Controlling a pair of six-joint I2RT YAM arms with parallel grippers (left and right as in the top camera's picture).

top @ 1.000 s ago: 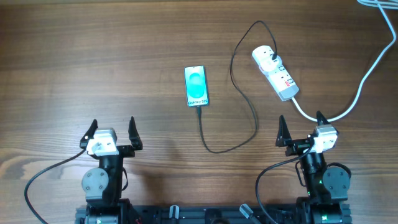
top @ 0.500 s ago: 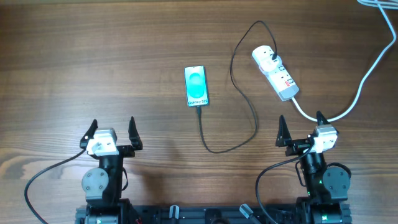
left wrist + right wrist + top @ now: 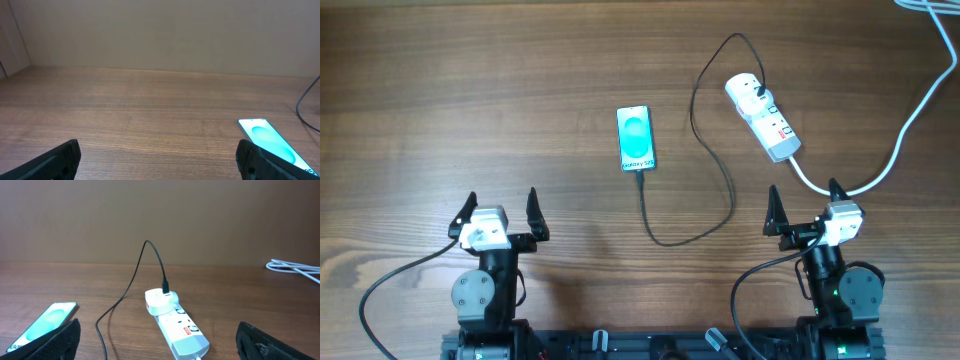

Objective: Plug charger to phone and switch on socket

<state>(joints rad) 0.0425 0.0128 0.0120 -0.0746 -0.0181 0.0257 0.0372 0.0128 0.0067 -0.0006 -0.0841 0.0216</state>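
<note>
The phone (image 3: 635, 138) lies flat at the table's middle, cyan screen up. The charger (image 3: 725, 190), a thin black cable, runs from a white adapter on the socket (image 3: 763, 117), loops down, and its free end meets the phone's lower edge. My left gripper (image 3: 501, 197) is open and empty, near the front left, well short of the phone (image 3: 270, 141). My right gripper (image 3: 803, 190) is open and empty, just in front of the socket (image 3: 182, 330). The right wrist view also shows the phone (image 3: 45, 322) and the charger (image 3: 130, 282). I cannot read the state of the socket's switches.
A thick white cord (image 3: 910, 110) leaves the socket's near end and curves past the right gripper to the far right corner, where it shows in the right wrist view (image 3: 295, 269). The wooden table (image 3: 470, 100) meets a plain wall at the back.
</note>
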